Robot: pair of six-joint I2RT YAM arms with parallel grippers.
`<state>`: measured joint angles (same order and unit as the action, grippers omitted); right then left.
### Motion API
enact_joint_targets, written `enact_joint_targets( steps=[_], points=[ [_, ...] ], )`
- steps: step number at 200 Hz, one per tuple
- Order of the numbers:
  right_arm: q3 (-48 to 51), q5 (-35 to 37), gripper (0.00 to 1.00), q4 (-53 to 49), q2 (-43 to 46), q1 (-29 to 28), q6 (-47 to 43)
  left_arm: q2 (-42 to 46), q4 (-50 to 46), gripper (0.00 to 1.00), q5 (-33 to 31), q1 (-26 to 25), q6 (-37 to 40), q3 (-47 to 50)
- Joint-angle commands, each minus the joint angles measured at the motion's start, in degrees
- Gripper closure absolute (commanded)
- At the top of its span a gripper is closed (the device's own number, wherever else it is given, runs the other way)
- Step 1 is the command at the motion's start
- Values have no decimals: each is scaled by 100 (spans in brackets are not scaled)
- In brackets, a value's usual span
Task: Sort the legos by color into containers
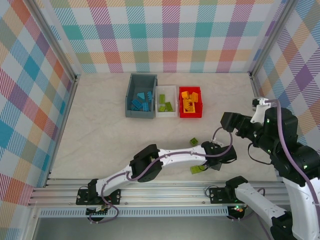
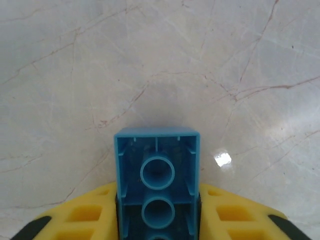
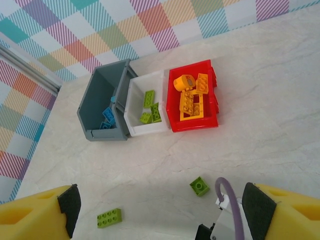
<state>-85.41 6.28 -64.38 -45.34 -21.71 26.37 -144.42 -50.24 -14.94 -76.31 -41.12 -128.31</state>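
Pastel checkered walls (image 1: 170,35) close in a pale marbled table (image 1: 100,130). From the near rail the left arm (image 1: 165,160) stretches low across the table toward the right front area, while the right arm (image 1: 280,145) rises at the right edge and bends back over the table.

Three bins stand side by side near the back wall, touching: a grey-blue bin (image 1: 141,114) on the left, a white bin (image 1: 166,115) in the middle and a red bin (image 1: 190,116) on the right. Blue bricks (image 1: 141,102) lie in the grey-blue one, green bricks (image 1: 165,104) in the white one, and orange bricks (image 1: 189,100) in the red one, an open orange frame (image 3: 192,107) among them.

In its wrist view, the left gripper (image 2: 157,220) is clamped on a blue brick (image 2: 157,170), its yellow fingers (image 2: 85,215) pressed against both sides. The brick's hollow underside, with round tubes, faces the camera over bare table.

The right gripper (image 3: 160,210) hangs high, its fingers (image 3: 35,215) wide apart with nothing between them.

Three green bricks lie loose on the table: a small square one (image 1: 193,142) just beyond the left arm's wrist, a longer one (image 1: 196,169) just in front of it and another beneath the arm.
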Motion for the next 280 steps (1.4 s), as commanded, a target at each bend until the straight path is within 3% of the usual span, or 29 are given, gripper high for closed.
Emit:
enact_joint_targets(
  steps=[1,27,62,95,121,146,186,224,280],
  points=[
    [93,-118,15,113,-30,9,93,182,71,74,-371,18,205,-82],
    [133,-248,15,251,-42,5,74,906,73,76,-721,147,169,393],
    [366,-966,15,807,-84,9,-236,2767,502,76,-967,747,35,2197],
    [990,-1897,20,1581,-464,-112,-463,4252,549,76,-745,2021,298,3541],
    [1375,-1264,20,2271,-1029,-1017,-467,4705,664,75,-111,3384,730,4007],
    [1443,-688,21,2933,-1776,-1893,-323,4412,850,75,275,4370,1206,3822],
    [1455,-530,22,4043,-2842,-2308,-86,3094,702,76,485,5241,1581,2681],
    [1117,-335,22,4356,-3497,-2544,-66,1796,288,74,474,5608,1717,1114],
    [1206,-188,21,4349,-3494,-2548,-40,478,-209,70,223,5742,2020,-757]
  ],
)
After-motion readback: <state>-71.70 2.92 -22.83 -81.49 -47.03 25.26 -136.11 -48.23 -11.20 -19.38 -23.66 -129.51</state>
